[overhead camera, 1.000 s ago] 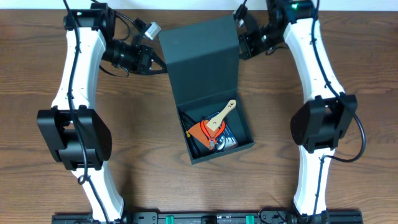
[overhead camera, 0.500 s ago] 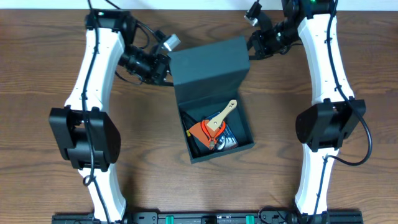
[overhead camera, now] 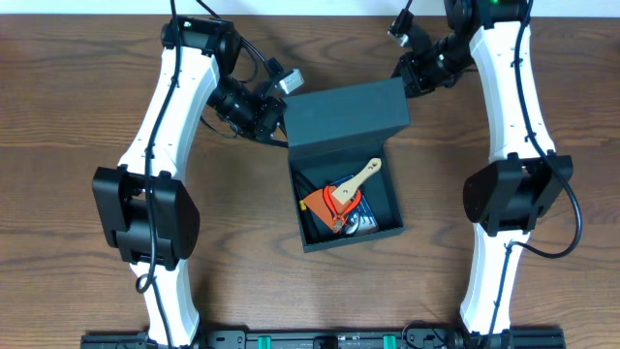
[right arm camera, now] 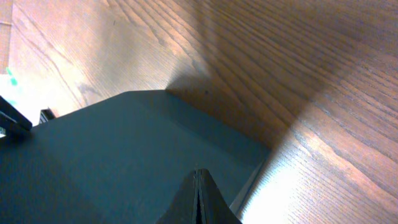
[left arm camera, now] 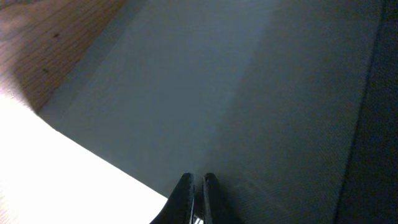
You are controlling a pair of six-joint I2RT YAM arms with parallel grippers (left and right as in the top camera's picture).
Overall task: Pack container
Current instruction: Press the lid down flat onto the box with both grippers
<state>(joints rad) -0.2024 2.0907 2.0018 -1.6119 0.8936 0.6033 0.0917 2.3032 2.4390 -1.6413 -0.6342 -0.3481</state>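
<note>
The dark teal container sits mid-table with its hinged lid raised and standing at the back of the open box. Inside lie an orange tool, a wooden-handled tool and a shiny blue-silver item. My left gripper is shut, with its tips against the lid's left edge. In the left wrist view the closed fingertips rest on the lid's dark surface. My right gripper is shut at the lid's back right corner. In the right wrist view its gripper touches the lid.
Brown wooden tabletop surrounds the container. Both white arms reach in from the front, the left one and the right one. A black rail runs along the near edge.
Both grippers have moved right and toward the box, tipping the lid further toward the opening. The whole container has slid slightly to the right.
</note>
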